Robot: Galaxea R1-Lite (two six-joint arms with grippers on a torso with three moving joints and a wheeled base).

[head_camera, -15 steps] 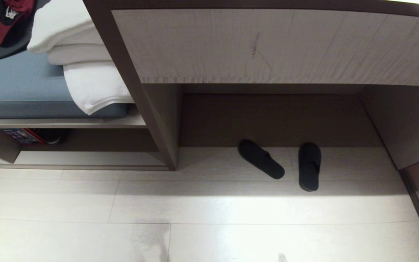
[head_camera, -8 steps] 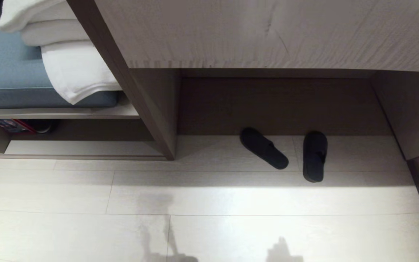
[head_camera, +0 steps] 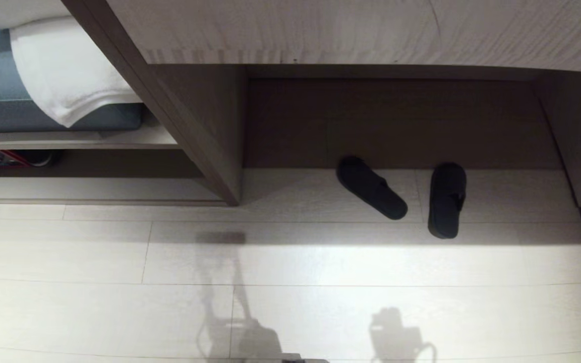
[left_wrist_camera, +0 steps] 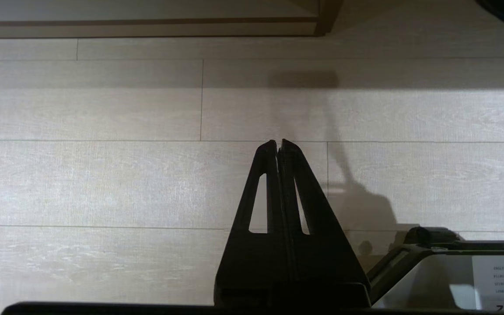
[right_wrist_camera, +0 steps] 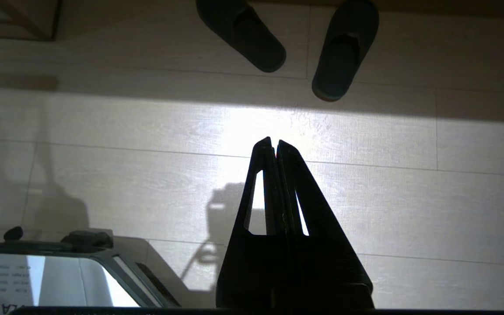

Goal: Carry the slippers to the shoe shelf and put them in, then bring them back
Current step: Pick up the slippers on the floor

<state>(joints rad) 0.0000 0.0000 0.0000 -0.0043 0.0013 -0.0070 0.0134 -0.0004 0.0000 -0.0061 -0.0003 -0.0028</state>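
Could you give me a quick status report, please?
Left end effector and right end effector shut, empty. Slippers on floor under desk. Nothing in the way.

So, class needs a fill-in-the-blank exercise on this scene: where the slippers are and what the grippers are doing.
1. The two black slippers lie on the ____ under the desk.
2. The right gripper is ____, holding nothing.
3. The left gripper hangs over bare ____.
4. The folded towels are ____ in colour.

Missing words: floor; shut; floor; white
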